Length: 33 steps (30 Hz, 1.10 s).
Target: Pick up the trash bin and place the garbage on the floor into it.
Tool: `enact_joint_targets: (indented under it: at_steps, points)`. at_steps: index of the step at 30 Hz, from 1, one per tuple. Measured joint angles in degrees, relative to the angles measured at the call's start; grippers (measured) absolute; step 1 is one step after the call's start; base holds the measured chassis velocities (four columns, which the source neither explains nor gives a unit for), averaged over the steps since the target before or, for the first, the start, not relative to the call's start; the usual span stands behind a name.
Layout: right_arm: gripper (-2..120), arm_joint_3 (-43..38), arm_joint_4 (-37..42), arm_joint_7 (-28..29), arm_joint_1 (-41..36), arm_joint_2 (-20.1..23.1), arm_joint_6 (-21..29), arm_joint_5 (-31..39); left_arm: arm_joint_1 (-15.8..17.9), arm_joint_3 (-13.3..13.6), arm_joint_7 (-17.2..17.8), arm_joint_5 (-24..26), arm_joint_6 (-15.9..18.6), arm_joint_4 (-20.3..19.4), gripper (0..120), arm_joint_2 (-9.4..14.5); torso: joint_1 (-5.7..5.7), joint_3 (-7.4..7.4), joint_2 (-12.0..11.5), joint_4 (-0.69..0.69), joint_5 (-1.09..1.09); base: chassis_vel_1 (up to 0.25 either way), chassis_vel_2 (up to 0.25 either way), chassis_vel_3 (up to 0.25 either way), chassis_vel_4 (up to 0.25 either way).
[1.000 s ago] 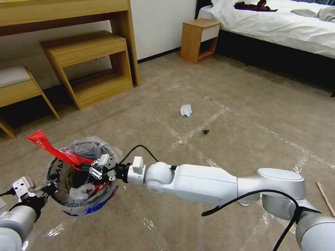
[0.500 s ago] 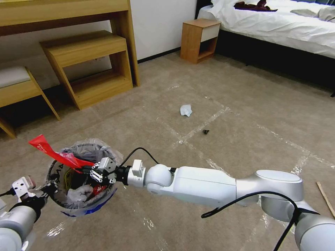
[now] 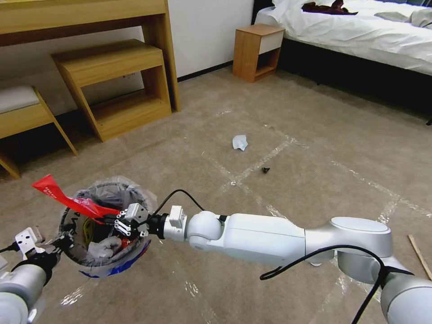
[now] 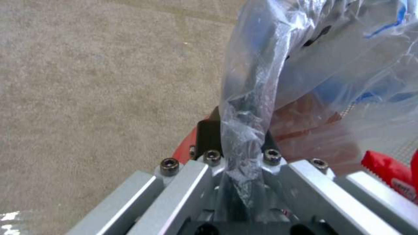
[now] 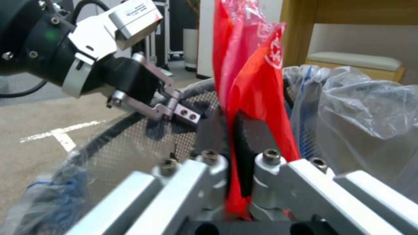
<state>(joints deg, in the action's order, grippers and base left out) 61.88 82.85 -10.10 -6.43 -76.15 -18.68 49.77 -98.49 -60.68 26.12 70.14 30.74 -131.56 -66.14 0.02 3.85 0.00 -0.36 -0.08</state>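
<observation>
Head view: left gripper (image 3: 64,238) clamps trash bin (image 3: 104,266) rim; right gripper (image 3: 109,218) pinches red wrapper (image 3: 67,198) above it; tissue wad (image 3: 240,142) lies beyond.

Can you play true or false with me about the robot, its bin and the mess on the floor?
1. The right gripper is pinching a red wrapper over the trash bin. True.
2. The left gripper is wide open and far from the bin. False: it is shut on the bin's rim and its plastic bag.
3. A white tissue wad lies on the carpet. True.
4. The bin has nothing inside. False: a white wad and red scraps lie in it.
5. A thin wooden stick lies on the bed. False: it lies on the carpet near the right arm.
</observation>
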Motion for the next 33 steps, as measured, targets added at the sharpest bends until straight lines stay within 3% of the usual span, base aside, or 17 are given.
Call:
enact_joint_targets:
  at_steps: [24, 33]
  points:
    - [95, 0.0, -0.5, -0.4, 0.4, -0.3, -0.2, -0.1, 0.3, 0.1, -0.1, -0.1, -0.1, 0.6, 1, 0.0, 0.00, 0.00, 0.0, 0.00, 0.00, 0.000, 0.000, 0.000, 0.000]
    - [96, -3.4, 0.3, 0.0, 0.0, 0.0, -0.5, 0.0, 0.5, 0.4, -0.1, -0.5, -0.2, 1.0, 1, -0.2, 0.00, 0.00, 0.0, 0.00, 0.00, 0.000, 0.000, 0.000, 0.000]
